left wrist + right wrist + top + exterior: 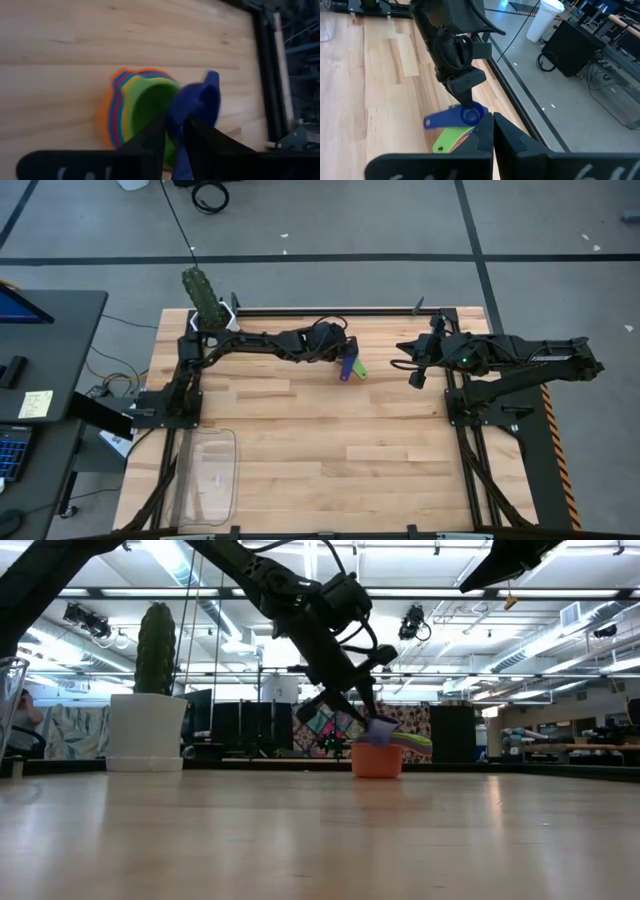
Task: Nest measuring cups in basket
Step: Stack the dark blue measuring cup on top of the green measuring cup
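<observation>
Fingers of the left gripper [175, 135] are pinching a dark blue cup [195, 107] directly over a nested stack of cups [132, 107], the green one innermost, orange outermost, sitting on the wooden table [330, 450] near its far edge. The blue cup's handle [442, 120] is sticking out sideways past the fingertips, above the green handle [447, 139]. The right gripper [415, 375] is hanging above the table to the stack's right, well apart, its fingers pressed together on nothing. A clear basket [207, 477] is lying at the near left corner, far from both grippers, with bare boards between. A white pot [147, 732] with a cactus is standing at the far left corner.
</observation>
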Robot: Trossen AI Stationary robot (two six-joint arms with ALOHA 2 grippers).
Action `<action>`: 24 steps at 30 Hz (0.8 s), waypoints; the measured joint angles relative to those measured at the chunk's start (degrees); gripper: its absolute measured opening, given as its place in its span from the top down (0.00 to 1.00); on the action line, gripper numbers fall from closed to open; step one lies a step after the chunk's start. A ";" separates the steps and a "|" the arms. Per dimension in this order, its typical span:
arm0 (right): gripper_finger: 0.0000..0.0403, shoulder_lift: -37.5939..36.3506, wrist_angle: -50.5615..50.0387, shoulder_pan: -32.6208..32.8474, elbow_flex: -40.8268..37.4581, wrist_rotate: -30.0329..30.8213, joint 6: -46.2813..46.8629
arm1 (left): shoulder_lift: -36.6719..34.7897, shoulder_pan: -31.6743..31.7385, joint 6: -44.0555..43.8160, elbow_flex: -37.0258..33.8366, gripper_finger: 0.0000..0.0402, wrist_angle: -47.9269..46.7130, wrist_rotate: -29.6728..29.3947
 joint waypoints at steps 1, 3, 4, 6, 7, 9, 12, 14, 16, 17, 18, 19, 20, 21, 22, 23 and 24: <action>0.99 0.00 0.00 0.00 0.00 0.00 0.00 | -0.06 0.12 -0.10 0.00 0.82 -0.84 0.45; 0.99 0.00 0.00 0.00 0.00 0.00 0.00 | -0.07 0.45 -0.29 0.00 0.82 -2.55 1.49; 0.98 0.00 0.00 0.00 0.00 0.01 -0.01 | -0.07 0.47 -0.28 0.00 0.82 -3.05 1.79; 0.98 0.00 0.00 0.00 0.00 0.02 -0.01 | -0.09 0.54 -0.31 0.00 0.84 -3.56 2.10; 0.98 0.00 -0.01 0.00 0.00 0.01 0.00 | -0.09 0.54 -0.31 0.00 0.85 -3.54 2.20; 0.98 0.00 0.00 0.00 0.00 0.02 0.00 | -0.09 0.50 -0.31 0.00 0.87 -3.52 2.32; 0.98 0.00 -0.02 0.00 0.00 0.02 0.00 | -0.09 0.48 -0.26 0.00 0.90 -3.47 2.70; 0.98 0.00 -0.02 0.00 0.00 0.02 0.00 | -0.09 0.63 -0.12 0.00 0.91 -3.50 3.41; 0.98 0.00 -0.02 0.00 0.00 0.02 0.00 | -0.09 1.07 0.88 0.00 0.91 -3.47 4.78; 0.98 0.00 -0.02 0.00 0.00 0.01 0.00 | -0.09 1.31 1.14 0.00 0.91 -3.49 5.32; 0.98 0.00 -0.02 0.00 0.00 -0.04 0.00 | -0.10 1.51 1.22 0.00 0.91 -3.48 5.90; 0.98 0.00 -0.02 0.00 0.00 -0.31 0.01 | -0.11 1.75 1.21 0.00 0.91 -3.48 6.32; 0.98 0.00 -0.03 0.00 0.00 -0.81 0.02 | -0.11 1.96 1.22 0.00 0.91 -3.47 6.77; 0.98 0.00 -0.04 0.00 0.00 -1.13 0.02 | -0.11 2.20 1.24 0.00 0.91 -3.48 7.14; 0.98 0.00 -0.04 0.00 0.00 -1.27 0.03 | -0.11 2.43 1.45 0.00 0.91 -3.45 7.56; 0.98 0.00 -0.04 0.00 0.00 -1.31 0.12 | -0.11 2.72 2.31 0.00 0.91 -3.40 8.43; 0.98 0.00 -0.04 0.00 0.00 -1.31 0.17 | -0.11 3.04 3.06 0.00 0.91 -3.30 9.61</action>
